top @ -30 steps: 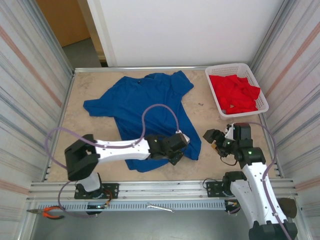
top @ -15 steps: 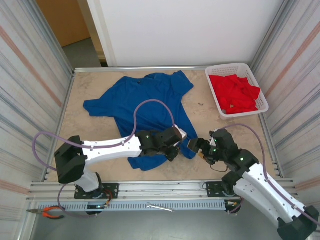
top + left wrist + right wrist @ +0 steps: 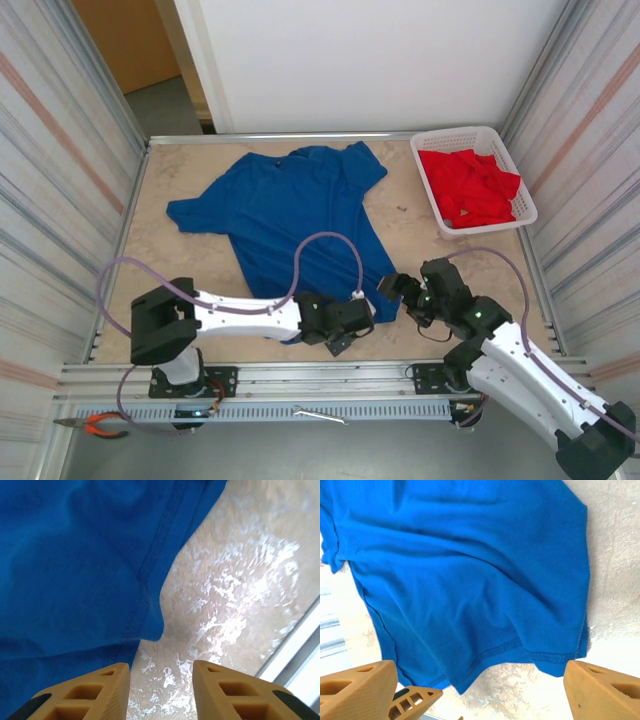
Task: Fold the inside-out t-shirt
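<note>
Nearest us, along the bottom of the top view, a metal rail (image 3: 330,385) carries the arm bases, and orange-handled pliers (image 3: 95,425) lie at the lower left. Just above it the left pincer (image 3: 161,675) stands partly open and empty. We see bare worktop (image 3: 240,605) between its fingers, with the hem just ahead. The right pincer (image 3: 402,293) gapes wide, also empty, beside the hem's right corner. The blue t-shirt (image 3: 290,205) lies spread across the middle of the speckled beige worktop. Farther off, at the upper right, a white basket (image 3: 434,192) holds a red garment (image 3: 470,185). Striped panels (image 3: 60,180) close both sides, and behind them stand a white wall (image 3: 370,60) and a doorway (image 3: 130,50). A second ago the left pincer was shut at the hem, and the right one hung farther right.
</note>
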Motion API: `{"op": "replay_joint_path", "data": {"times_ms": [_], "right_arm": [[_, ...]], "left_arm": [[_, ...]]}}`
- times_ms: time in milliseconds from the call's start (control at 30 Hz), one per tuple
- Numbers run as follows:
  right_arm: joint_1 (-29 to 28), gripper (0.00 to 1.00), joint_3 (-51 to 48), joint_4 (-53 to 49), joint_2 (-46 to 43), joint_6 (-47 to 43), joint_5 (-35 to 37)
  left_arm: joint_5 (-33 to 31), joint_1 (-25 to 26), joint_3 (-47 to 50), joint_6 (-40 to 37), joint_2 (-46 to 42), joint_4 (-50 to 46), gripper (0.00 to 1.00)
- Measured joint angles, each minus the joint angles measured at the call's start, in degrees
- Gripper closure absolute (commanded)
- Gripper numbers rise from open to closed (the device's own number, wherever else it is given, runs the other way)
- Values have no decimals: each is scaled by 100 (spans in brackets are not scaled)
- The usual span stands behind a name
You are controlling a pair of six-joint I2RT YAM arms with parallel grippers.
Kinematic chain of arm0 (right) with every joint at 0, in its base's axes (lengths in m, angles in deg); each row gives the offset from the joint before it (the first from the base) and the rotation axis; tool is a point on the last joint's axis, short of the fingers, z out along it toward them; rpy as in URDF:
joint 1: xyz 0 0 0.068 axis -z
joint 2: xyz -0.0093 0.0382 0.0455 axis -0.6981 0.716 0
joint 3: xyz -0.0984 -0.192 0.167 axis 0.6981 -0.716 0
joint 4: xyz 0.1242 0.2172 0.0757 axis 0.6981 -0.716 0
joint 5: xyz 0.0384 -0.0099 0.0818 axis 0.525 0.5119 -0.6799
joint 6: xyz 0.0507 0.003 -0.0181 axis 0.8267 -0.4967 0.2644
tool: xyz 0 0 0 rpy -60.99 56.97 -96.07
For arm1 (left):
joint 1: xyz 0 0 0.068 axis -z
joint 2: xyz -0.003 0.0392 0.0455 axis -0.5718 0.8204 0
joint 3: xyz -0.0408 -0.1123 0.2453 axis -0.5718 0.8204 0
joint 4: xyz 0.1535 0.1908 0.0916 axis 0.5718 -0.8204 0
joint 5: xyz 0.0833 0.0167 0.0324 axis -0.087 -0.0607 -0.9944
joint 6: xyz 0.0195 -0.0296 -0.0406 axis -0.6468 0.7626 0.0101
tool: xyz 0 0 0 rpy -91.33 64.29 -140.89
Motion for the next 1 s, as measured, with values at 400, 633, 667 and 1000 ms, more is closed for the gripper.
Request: {"op": "replay_joint_path", "data": {"times_ms": [400,633,667,1000], "right_arm": [[68,19,-103,-103,-234,17,0],[122,23,-109,-125,-334,15,-4],[129,23,-109,-129,-341,15,-11],[138,25,-114,-138,-361,15,-24]], "left_arm": [[-981,44,-168,-120,433,-55,71],[-1099,44,-214,-238,426,42,100],[-1097,44,-214,-249,409,39,100],[-887,-52,-205,-422,-175,254,66]]}}
